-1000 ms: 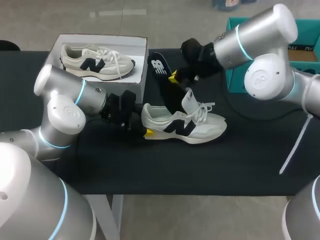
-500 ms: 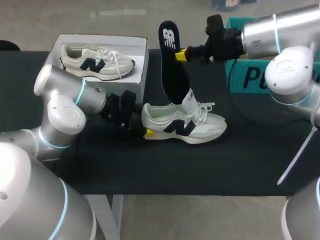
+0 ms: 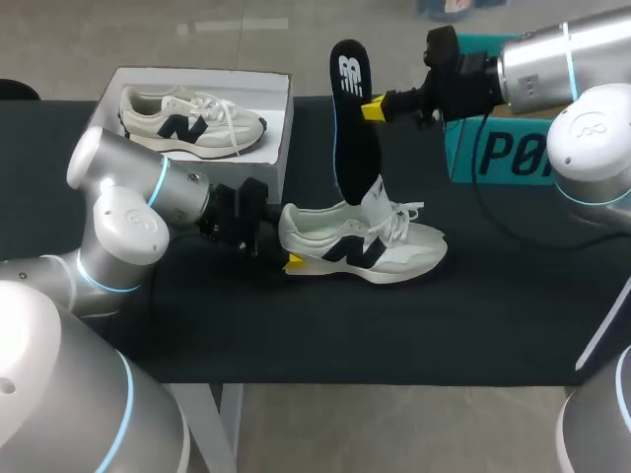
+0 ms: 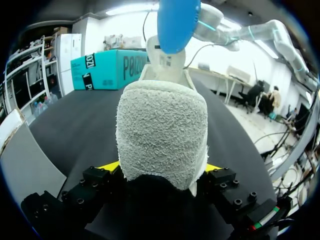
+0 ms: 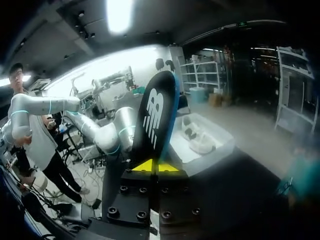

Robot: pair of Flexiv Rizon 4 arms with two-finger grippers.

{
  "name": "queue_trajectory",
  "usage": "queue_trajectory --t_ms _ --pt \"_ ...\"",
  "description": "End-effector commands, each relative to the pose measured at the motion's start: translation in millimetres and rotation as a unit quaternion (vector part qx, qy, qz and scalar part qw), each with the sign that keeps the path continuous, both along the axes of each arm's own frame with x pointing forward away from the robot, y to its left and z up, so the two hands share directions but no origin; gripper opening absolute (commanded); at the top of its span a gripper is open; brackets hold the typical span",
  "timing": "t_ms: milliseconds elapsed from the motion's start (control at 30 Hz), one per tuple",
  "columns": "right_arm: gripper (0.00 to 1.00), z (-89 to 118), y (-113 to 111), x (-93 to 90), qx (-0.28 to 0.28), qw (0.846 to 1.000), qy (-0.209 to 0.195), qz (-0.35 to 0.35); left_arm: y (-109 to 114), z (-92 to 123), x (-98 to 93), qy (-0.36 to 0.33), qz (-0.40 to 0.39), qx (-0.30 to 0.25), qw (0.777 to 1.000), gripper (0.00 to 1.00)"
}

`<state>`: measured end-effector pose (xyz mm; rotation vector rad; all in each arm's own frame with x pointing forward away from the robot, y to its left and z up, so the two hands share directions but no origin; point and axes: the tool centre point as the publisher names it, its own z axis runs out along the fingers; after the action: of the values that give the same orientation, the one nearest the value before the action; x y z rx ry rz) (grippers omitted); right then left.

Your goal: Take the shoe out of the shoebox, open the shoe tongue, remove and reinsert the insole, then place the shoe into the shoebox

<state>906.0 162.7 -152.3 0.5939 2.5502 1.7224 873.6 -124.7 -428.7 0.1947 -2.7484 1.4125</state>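
Holds the insole (image 3: pixel 347 128) upright over the shoe (image 3: pixel 360 246), heel pinned.
Clamps the right tool (image 3: pixel 373 108) on one edge of the dark insole near its upper end, with the lower end in the air above the shoe's opening, just behind the raised tongue. Grips the heel of the white shoe from both sides with the left tool (image 3: pixel 292 260), the shoe standing on its sole mid-worktop (image 3: pixel 444 315), toe pointing to the right side. Shows a second white shoe (image 3: pixel 192 120) lying in the open shoebox (image 3: pixel 197 72), near the left arm.
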Motion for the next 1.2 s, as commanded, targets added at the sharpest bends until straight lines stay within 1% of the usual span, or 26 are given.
queue_trajectory --t_ms 33,67,200,333,467,900,933,967,1033,1100,1167,1200 --pt "0.00 24.7 -12.2 -27.1 0.001 1.000 -0.024 -0.012 -0.5 -0.8 0.0 0.000 0.000 0.000 1.000 0.00" --pt "0.00 32.3 -13.1 -33.7 0.002 0.999 -0.034 -0.012 -0.5 -0.8 0.0 0.000 0.000 0.000 1.000 0.00" --pt "0.00 59.1 -14.3 -56.1 0.013 0.998 -0.052 -0.024 -0.5 -0.8 0.0 0.000 0.000 0.000 1.000 0.00" --pt "0.00 78.5 -15.5 -75.0 0.007 0.998 -0.053 -0.031 -0.5 -0.8 0.0 0.000 0.000 0.000 1.000 0.00" --pt "0.00 95.7 -17.1 -93.3 0.027 0.998 -0.044 -0.033 -0.5 -0.8 0.0 0.000 0.000 0.000 1.000 0.00" --pt "0.00 95.7 -17.1 -93.3 0.027 0.998 -0.044 -0.033 -0.5 -0.8 0.0 0.000 0.000 0.000 1.000 0.00" --pt "0.00 98.2 -22.1 -100.1 0.036 0.998 -0.025 -0.051 -0.5 -0.8 0.0 0.000 0.000 0.000 1.000 0.00" --pt "0.00 100.2 -26.0 -107.2 0.025 0.998 -0.014 -0.061 -0.5 -0.8 0.0 0.000 0.000 0.000 1.000 0.00" --pt "0.00 105.4 -32.0 -120.7 -0.016 0.997 0.000 -0.076 -0.5 -0.8 0.0 0.000 0.000 0.000 1.000 0.00" --pt "0.00 111.1 -37.3 -135.5 -0.015 0.996 0.017 -0.089 -0.5 -0.8 0.0 0.000 0.000 0.000 1.000 0.00" --pt "0.00 113.6 -38.0 -146.2 -0.028 0.995 0.021 -0.092 -0.5 -0.8 0.0 0.000 0.000 0.000 1.000 0.00" --pt "0.00 114.6 -38.5 -151.8 -0.017 0.995 0.030 -0.098 -0.5 -0.8 0.0 0.000 0.000 0.000 1.000 0.00"
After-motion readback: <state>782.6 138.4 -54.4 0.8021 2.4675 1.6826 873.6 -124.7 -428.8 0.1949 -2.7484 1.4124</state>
